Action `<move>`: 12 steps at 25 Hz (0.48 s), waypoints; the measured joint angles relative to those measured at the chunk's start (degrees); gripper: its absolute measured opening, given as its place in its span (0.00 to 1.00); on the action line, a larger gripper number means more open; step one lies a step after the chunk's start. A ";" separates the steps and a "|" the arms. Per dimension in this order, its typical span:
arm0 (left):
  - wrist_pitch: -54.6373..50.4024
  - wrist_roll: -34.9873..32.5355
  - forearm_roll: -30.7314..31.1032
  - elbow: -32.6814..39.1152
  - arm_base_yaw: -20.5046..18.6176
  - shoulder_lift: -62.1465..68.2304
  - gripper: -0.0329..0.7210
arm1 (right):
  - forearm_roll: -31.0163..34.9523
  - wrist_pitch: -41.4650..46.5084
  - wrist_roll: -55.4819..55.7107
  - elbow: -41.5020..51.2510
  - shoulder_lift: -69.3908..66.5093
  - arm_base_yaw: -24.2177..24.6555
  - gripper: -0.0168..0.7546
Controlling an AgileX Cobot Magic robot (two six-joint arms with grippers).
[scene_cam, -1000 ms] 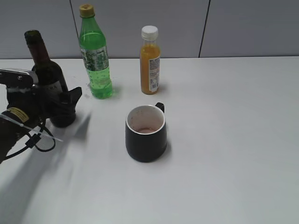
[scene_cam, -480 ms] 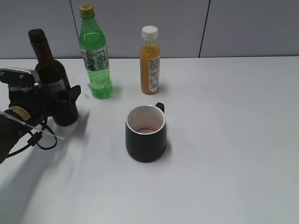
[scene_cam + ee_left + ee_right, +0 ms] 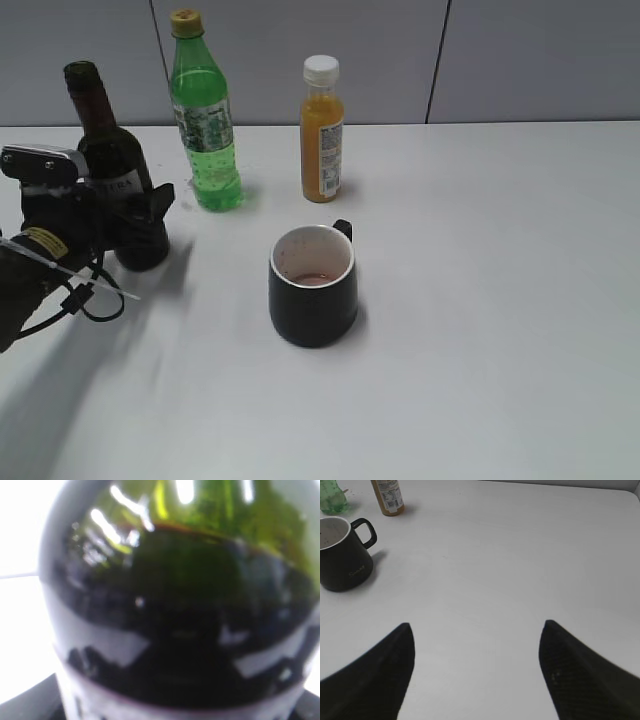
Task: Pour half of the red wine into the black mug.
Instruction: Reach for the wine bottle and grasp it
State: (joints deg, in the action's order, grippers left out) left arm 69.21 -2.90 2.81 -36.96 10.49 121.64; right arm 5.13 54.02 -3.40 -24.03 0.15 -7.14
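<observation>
Dark green glass fills the far left: the wine bottle (image 3: 108,165) stands upright on the table (image 3: 480,300), neck up, with the left gripper (image 3: 135,225) around its lower body; whether the jaws actually press it I cannot tell. The black mug (image 3: 313,286) sits well to its right, nearer this arm. The right gripper (image 3: 476,672) hangs wide, empty. The bottle's base is visible.

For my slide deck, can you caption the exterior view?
Left gripper around the wine bottle, beside the green soda bottle, juice bottle and black mug.
</observation>
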 joint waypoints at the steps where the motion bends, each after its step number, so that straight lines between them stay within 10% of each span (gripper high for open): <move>1: -0.20 0.00 -0.76 0.17 0.48 -0.27 0.76 | 0.05 0.00 0.00 0.00 0.00 0.00 0.78; 12: -4.64 -7.07 -13.20 7.06 8.78 -9.97 0.75 | 0.05 0.00 -0.08 0.00 0.00 0.00 0.78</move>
State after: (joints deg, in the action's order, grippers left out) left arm 64.57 -9.97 -10.38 -29.91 19.27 111.66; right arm 5.18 54.02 -3.48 -24.03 0.15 -7.14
